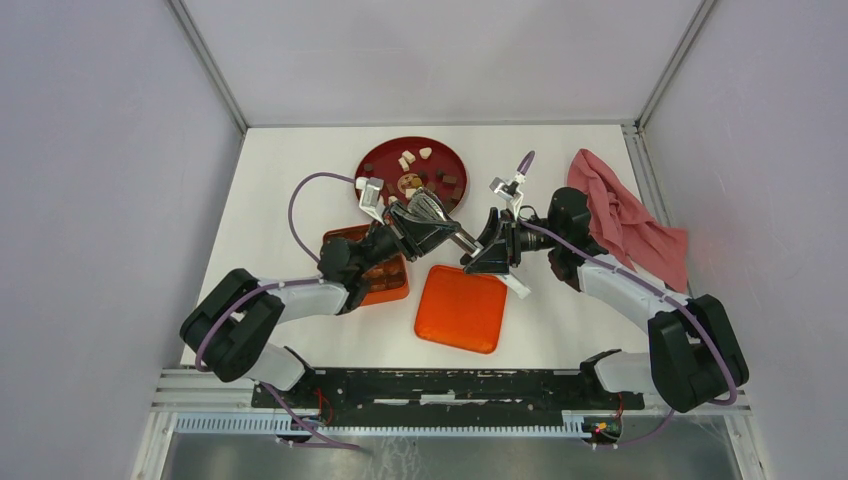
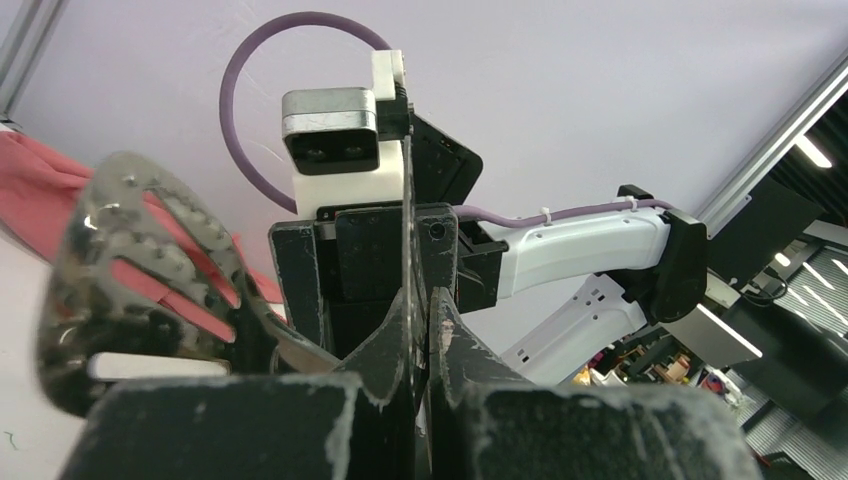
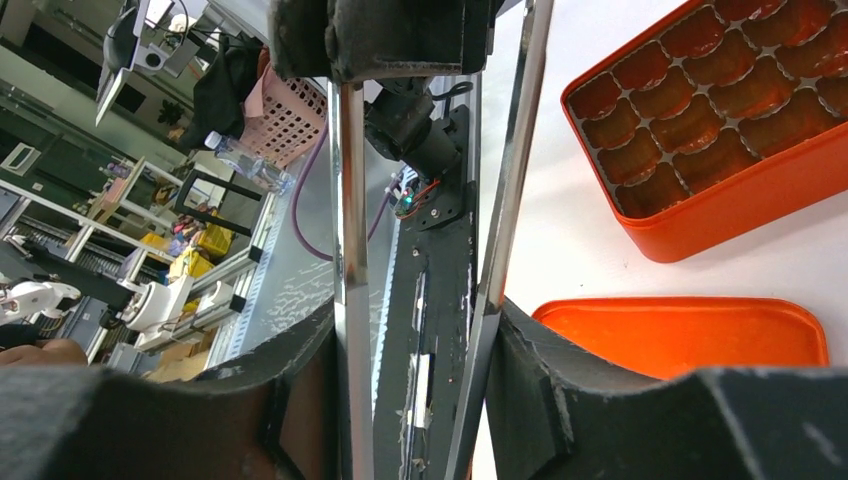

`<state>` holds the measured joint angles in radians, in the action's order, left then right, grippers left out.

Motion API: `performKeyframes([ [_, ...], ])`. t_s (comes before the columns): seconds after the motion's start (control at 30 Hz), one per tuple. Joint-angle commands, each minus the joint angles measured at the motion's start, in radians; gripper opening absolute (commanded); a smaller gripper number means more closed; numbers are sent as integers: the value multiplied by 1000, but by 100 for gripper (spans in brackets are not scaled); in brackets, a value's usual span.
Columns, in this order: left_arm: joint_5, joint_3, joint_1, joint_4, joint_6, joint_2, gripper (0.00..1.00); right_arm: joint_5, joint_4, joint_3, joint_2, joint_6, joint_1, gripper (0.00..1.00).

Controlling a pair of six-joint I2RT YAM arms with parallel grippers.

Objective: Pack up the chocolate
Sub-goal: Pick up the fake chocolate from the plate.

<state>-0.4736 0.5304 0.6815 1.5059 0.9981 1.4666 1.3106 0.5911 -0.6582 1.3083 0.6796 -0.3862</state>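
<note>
Between the red plate (image 1: pixel 383 160) and the orange lid (image 1: pixel 460 308), the serving tongs (image 1: pixel 428 207) look to be changing hands. The left gripper (image 1: pixel 400 232) is clamped on them near the perforated head, while the right gripper (image 3: pixel 420 330) brackets both handle arms, pads touching metal. The right likely needs a firm squeeze before the left lets go. The chocolate (image 1: pixel 425 153), small dark and cream-white bites, lies on the plate; the orange box (image 3: pixel 720 215) shows empty cells.

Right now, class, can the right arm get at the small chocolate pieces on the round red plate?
Probably not yet. The right gripper clasps the slotted metal tongs that the shut left gripper holds, tying both arms together short of the plate.
</note>
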Motion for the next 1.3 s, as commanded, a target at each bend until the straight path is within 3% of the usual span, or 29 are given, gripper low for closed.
performKeyframes([
  [0.0,-1,26,3,232,15,-2,2,19,71,-47,-10,12,-6,48],
  [0.13,1,26,2,233,15,-2,2,19,71,-47,-12,12,-6,47],
  [0.27,13,19,2,232,16,-3,9,19,71,-47,-9,9,-6,47],
  [0.6,68,-22,1,207,13,-22,46,21,62,-49,-4,3,0,48],
  [0.77,92,-47,2,111,-40,-84,52,24,31,-57,-5,-24,7,48],
  [1.1,149,-90,2,-367,-253,-363,60,26,-46,-73,-13,-97,24,48],
  [1.27,259,-73,2,-793,-347,-526,60,14,-201,-112,-25,-237,45,47],
])
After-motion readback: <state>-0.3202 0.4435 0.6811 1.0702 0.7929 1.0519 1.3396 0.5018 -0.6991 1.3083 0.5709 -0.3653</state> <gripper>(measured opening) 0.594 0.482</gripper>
